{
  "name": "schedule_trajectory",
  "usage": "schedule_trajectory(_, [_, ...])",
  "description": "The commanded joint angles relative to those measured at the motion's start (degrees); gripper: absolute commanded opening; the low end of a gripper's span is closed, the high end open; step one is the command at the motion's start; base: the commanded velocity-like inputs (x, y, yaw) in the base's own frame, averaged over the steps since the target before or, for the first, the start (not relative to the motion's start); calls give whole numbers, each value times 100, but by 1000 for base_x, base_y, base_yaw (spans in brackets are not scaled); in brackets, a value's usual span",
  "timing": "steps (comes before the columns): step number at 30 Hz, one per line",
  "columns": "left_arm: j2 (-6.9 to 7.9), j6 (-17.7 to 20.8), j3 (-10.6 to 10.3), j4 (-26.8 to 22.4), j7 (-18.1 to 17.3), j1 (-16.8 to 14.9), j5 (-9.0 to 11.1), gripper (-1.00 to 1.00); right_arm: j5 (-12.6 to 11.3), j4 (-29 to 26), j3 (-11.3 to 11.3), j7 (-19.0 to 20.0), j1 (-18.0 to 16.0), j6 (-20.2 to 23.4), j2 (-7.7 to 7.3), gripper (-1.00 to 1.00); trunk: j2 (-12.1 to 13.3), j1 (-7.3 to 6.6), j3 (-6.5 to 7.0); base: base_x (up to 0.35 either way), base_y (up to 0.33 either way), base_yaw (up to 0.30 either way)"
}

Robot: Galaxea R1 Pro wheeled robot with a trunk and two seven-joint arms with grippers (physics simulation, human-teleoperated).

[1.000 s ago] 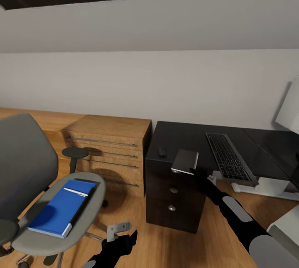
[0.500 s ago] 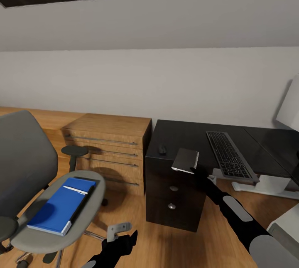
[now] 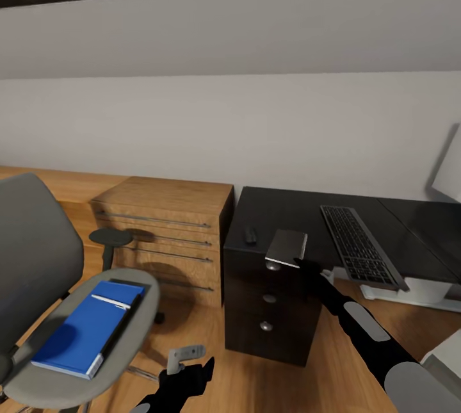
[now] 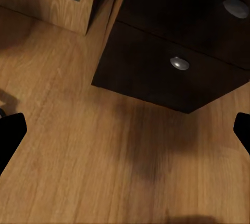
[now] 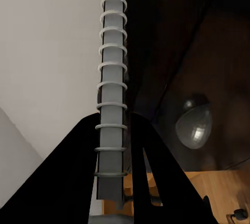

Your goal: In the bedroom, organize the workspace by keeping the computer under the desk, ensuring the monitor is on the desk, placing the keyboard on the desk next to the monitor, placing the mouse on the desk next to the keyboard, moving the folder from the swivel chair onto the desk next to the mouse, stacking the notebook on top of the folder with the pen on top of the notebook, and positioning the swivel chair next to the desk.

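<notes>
Right claw grips the notebook at frame center above the tabletop; left claw gapes wide, lower center.

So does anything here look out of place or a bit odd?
Yes. The keyboard lies askew on the black desk, one end jutting past the front edge. A blue folder with a pen on it sits on the chair's seat. The right gripper holds a spiral notebook at the desk's edge.

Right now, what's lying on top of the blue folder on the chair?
A white pen lies on the blue folder, which rests on the chair seat. The seat beneath the folder is covered, so anything there can't be seen.
</notes>
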Motion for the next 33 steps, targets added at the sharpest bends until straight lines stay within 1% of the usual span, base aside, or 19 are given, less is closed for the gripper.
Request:
schedule_trajectory(1, [1, 12, -7, -10, 49, -2, 61, 100, 38, 102, 42, 7, -2, -14, -7, -100, -1, 2, -5, 228, 0, 0])
schedule_trajectory(5, [1, 14, -7, -9, 49, -2, 66, 100, 38, 102, 42, 8, -2, -14, -7, -100, -1, 2, -5, 163, 0, 0])
schedule_trajectory(12, [1, 14, -7, -9, 49, -2, 72, 100, 38, 110, 41, 3, -2, -14, -7, -100, -1, 2, -5, 38, 0, 0])
schedule_trajectory(18, [-6, 18, -13, -3, 49, -2, 70, 100, 38, 119, 41, -10, -2, -14, -1, -100, -1, 2, -5, 151, 0, 0])
schedule_trajectory(33, [-1, 21, -8, -1, 49, -2, 72, 100, 38, 120, 41, -27, -2, -14, -5, -100, -1, 2, -5, 13, 0, 0])
